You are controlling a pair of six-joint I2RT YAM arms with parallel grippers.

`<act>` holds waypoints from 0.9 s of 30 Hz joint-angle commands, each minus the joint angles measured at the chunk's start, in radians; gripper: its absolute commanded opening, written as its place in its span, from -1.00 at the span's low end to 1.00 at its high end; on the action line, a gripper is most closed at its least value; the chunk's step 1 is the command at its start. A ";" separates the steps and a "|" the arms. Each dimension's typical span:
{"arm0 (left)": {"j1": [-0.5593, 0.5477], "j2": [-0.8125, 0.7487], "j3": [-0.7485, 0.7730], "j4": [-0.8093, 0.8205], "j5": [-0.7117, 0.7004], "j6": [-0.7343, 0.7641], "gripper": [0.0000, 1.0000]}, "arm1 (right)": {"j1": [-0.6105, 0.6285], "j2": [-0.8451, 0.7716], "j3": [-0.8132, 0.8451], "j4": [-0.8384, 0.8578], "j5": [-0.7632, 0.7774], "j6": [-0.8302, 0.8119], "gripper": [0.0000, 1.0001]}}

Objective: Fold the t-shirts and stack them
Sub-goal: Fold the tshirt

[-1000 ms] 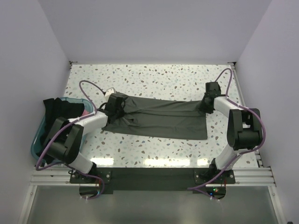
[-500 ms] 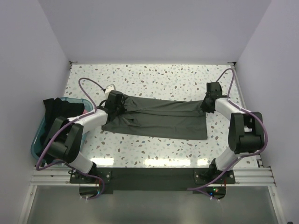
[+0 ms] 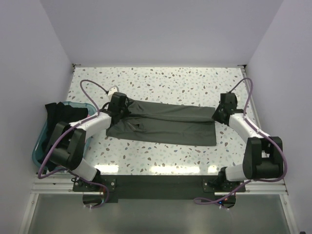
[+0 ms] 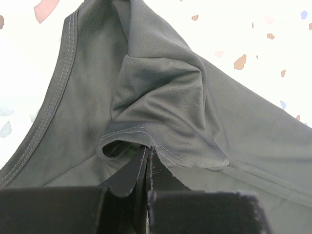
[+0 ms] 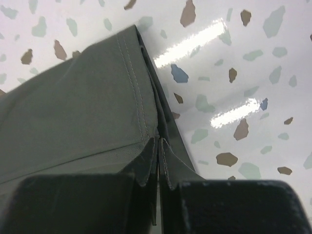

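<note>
The right arm (image 3: 253,134) has swung outward toward the table's (image 3: 161,80) right edge, and the left gripper (image 3: 118,108) has crept slightly back, drawing the olive-green t-shirt (image 3: 165,124) tauter between them. The shirt lies across the middle of the table. Both pairs of jaws are pressed together on cloth: the left pinches a stitched hem fold, and the right gripper (image 3: 218,114) pinches a hemmed corner. Each bite looks shallow, so pulling further apart could slip a hem free. The cloth is flat on the right and bunched and creased on the left, with a fine mesh weave.
</note>
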State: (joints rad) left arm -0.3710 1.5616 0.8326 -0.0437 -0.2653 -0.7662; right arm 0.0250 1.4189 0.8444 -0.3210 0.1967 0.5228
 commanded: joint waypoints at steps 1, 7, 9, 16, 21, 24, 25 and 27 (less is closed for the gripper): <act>0.010 0.002 0.027 -0.022 -0.008 -0.002 -1.00 | -0.004 -0.040 -0.060 0.045 0.033 0.026 -1.00; 0.017 -0.029 -0.032 -0.028 -0.017 -0.025 -1.00 | -0.004 -0.069 -0.142 0.088 0.003 0.048 -1.00; 0.018 -0.046 -0.053 -0.009 -0.009 -0.028 -1.00 | -0.004 -0.077 -0.159 0.091 -0.003 0.048 -1.00; 0.020 -0.083 -0.107 -0.005 0.024 -0.041 -0.74 | -0.005 -0.087 -0.165 0.089 -0.028 0.043 -0.75; 0.030 -0.201 -0.061 -0.111 -0.009 -0.031 0.14 | -0.004 -0.150 -0.081 0.002 -0.005 -0.015 -0.10; 0.030 -0.288 -0.040 -0.179 -0.046 -0.050 0.25 | 0.003 -0.161 -0.004 -0.056 -0.002 -0.059 0.03; 0.030 -0.301 -0.032 -0.173 -0.052 -0.053 0.26 | 0.010 -0.150 0.017 -0.062 -0.012 -0.069 0.05; 0.030 -0.272 0.021 -0.162 -0.054 -0.051 0.25 | 0.026 -0.088 0.086 -0.079 -0.035 -0.086 0.05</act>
State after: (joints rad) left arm -0.3473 1.2953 0.7597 -0.1932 -0.2794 -0.8024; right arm 0.0311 1.2980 0.8177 -0.3729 0.1654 0.4915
